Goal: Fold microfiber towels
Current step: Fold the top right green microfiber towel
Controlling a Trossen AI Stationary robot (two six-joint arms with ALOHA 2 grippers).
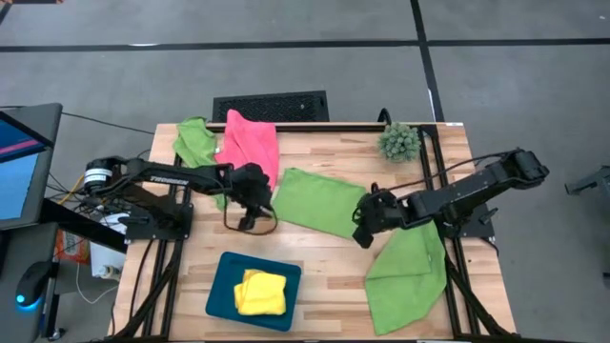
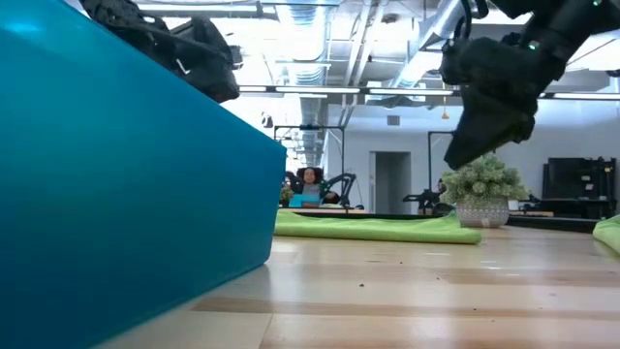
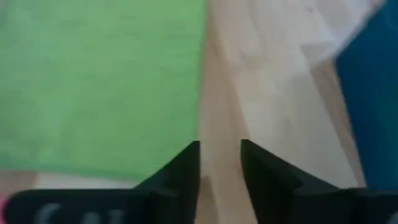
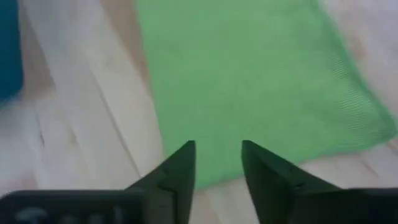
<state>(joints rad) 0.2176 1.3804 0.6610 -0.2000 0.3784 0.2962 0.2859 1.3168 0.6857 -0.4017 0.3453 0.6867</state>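
At mid-desk: you have a lime green towel (image 1: 320,201) lying flat, folded into a rectangle, between the two arms.
Left gripper (image 1: 248,204): it hovers just off that towel's left edge; its jaws stand apart with only bare wood between them, pinching nothing.
Right gripper (image 1: 367,227): it hangs at the towel's right, near corner; its jaws are spread too, with nothing in them.
Why so placed: with one arm at each end of the cloth, you look set either to have just let it down or to take its edges for another fold; I cannot tell which.
Other towels: a pink towel (image 1: 250,139) overlaps a crumpled green one (image 1: 194,141) at the far left; another green one (image 1: 408,277) lies on the near right part of the desk (image 1: 334,252).
Done work: a yellow towel (image 1: 260,292), folded square, sits in the teal tray (image 1: 221,289) at the near edge, likely where finished cloths go.
Far right: a small spiky plant (image 1: 399,141) stands clear of the work.
Hidden: in the low view the tray wall blocks the left half.
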